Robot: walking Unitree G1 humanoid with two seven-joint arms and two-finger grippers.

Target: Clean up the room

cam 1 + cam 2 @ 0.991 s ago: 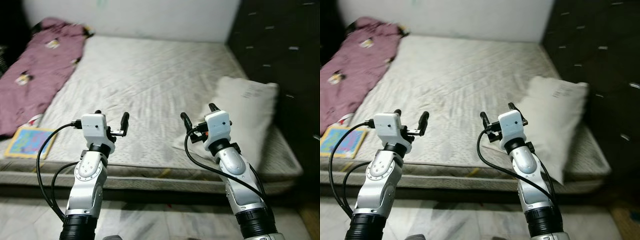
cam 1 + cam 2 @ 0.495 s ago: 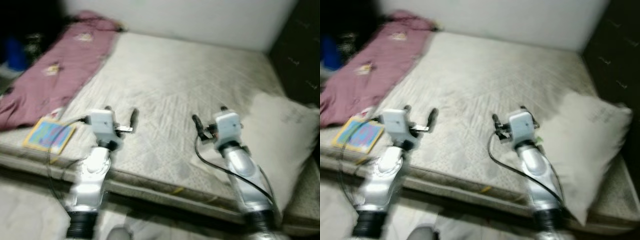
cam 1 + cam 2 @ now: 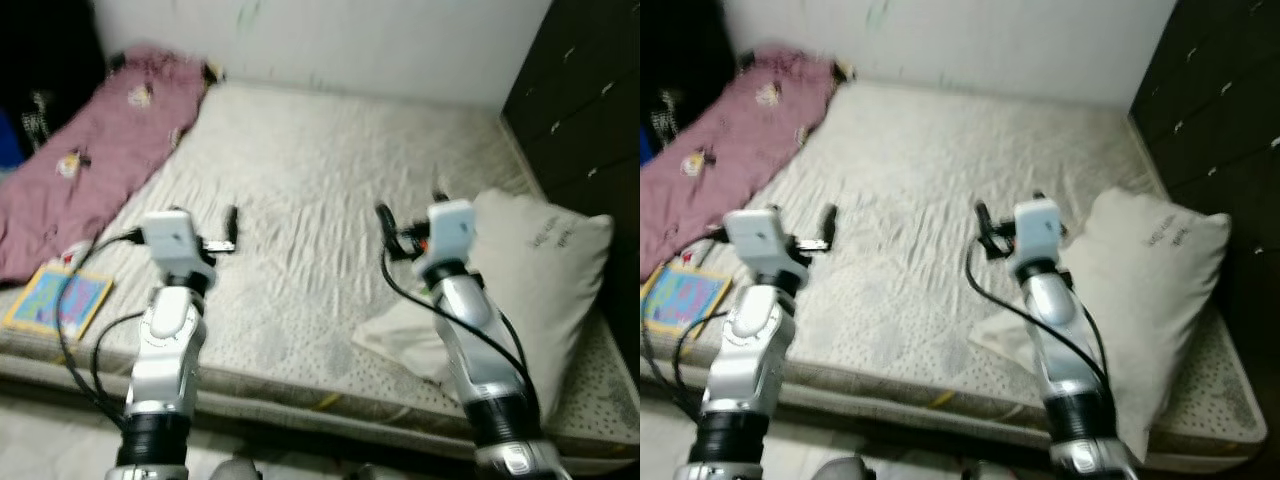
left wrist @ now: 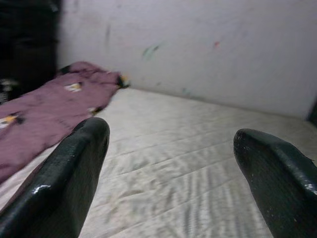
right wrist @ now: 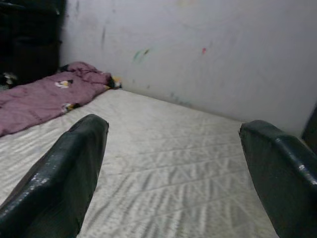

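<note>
**Over the bed, both hands empty**

Above the bed's near edge, the left hand (image 3: 212,235) and right hand (image 3: 408,225) hung side by side, each with its fingers spread and nothing between them. The bed (image 3: 300,180) ran back to a white wall (image 5: 198,39). A purple blanket (image 3: 90,150) lay along its left edge, with a colourful book (image 3: 55,300) at the near left corner. A white pillow (image 3: 525,270) rested at the right edge, beside a dark cabinet (image 3: 580,100).
</note>
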